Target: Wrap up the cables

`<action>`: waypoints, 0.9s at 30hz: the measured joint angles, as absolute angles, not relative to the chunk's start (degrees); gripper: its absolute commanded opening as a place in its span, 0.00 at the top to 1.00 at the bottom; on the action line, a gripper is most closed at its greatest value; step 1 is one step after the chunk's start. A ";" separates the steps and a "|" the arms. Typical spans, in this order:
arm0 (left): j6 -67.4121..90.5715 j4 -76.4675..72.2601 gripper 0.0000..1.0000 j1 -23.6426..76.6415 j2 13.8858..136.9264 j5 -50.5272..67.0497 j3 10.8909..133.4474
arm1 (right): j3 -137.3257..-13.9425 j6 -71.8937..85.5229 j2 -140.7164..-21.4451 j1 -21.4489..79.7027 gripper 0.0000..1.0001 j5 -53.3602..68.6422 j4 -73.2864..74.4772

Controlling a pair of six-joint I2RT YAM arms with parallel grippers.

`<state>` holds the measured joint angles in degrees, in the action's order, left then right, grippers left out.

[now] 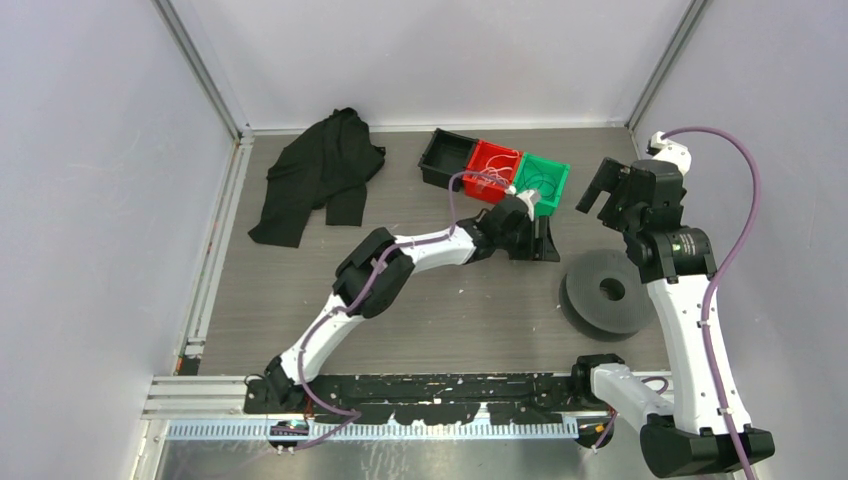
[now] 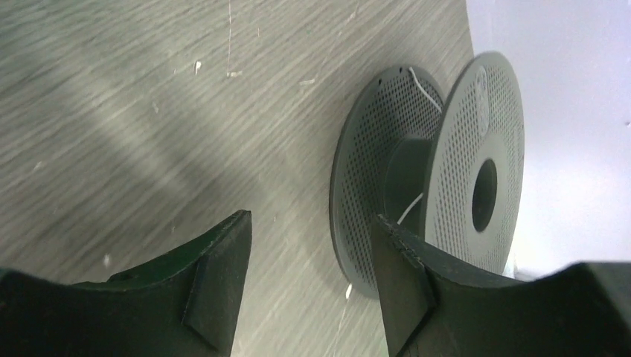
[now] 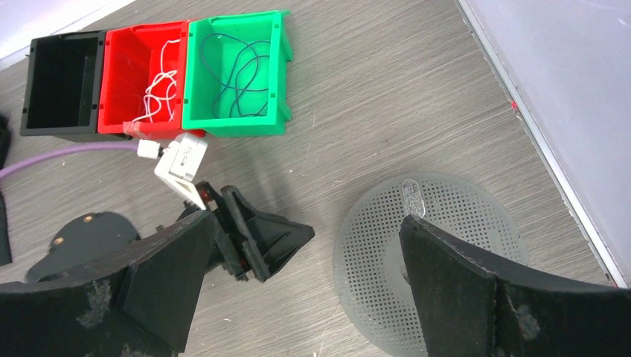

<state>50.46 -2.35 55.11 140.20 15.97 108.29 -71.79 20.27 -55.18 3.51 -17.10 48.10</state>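
Your cables (image 3: 158, 83), thin white curly strands, lie in the red bin (image 3: 123, 52), well away from the spool (image 3: 446, 223). The spool is grey perforated plastic, lying on one flange, probably so its hub stands free for winding. Your left gripper (image 2: 305, 260) stands part open near it, empty. Your right gripper (image 3: 309, 245) gapes wide above it, also empty.

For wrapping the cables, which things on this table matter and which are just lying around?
For the job: white cables, red bin holding them, grey spool, probably.
Lying about: black cloth, black bin, green bin with dark wires.
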 measured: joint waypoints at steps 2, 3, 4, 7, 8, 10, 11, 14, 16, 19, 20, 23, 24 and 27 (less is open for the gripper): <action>48.38 -0.49 0.39 55.11 137.56 15.42 106.32 | -71.79 20.34 -55.48 3.51 0.00 -17.12 48.10; 47.00 0.56 0.39 55.11 135.74 15.07 104.99 | -71.79 20.47 -55.81 3.51 0.00 -17.12 48.12; 45.56 1.56 0.39 55.11 133.56 14.63 103.26 | -71.79 20.56 -56.23 3.51 0.00 -17.10 48.12; 41.21 4.25 0.39 55.11 125.58 13.37 97.30 | -71.79 21.06 -58.11 3.51 0.00 -17.15 48.12; 39.62 5.06 0.39 55.11 122.21 12.75 95.09 | -71.77 21.37 -58.65 3.51 0.00 -17.28 48.10; 36.60 6.81 0.38 55.00 115.42 11.44 91.31 | -71.57 22.09 -59.57 3.51 0.00 -17.56 47.97; 35.05 8.01 0.38 54.94 111.59 10.50 89.49 | -71.33 22.52 -59.79 3.51 0.00 -17.67 47.83; 31.86 11.79 0.38 54.30 101.89 7.53 86.17 | -70.43 24.05 -60.18 3.51 0.00 -18.17 47.18; 30.81 15.59 0.39 53.12 95.98 5.78 84.68 | -70.30 24.73 -60.86 3.51 0.00 -18.22 47.05; 29.85 21.80 0.39 48.69 89.34 4.08 82.78 | -70.46 25.08 -63.37 3.60 0.00 -18.17 46.59; 29.45 24.10 0.39 46.54 87.44 3.16 81.69 | -70.57 25.04 -64.40 3.84 0.00 -18.22 46.57; 27.90 30.17 0.27 41.41 83.02 -1.19 77.78 | -70.63 24.56 -67.57 5.74 0.00 -19.44 46.26; 27.46 32.42 0.22 40.03 81.56 -3.27 76.18 | -70.63 24.34 -68.38 7.09 0.00 -20.18 46.22; 26.46 38.20 0.13 38.63 77.78 -8.56 73.21 | -71.13 23.86 -70.39 12.14 0.00 -22.41 46.13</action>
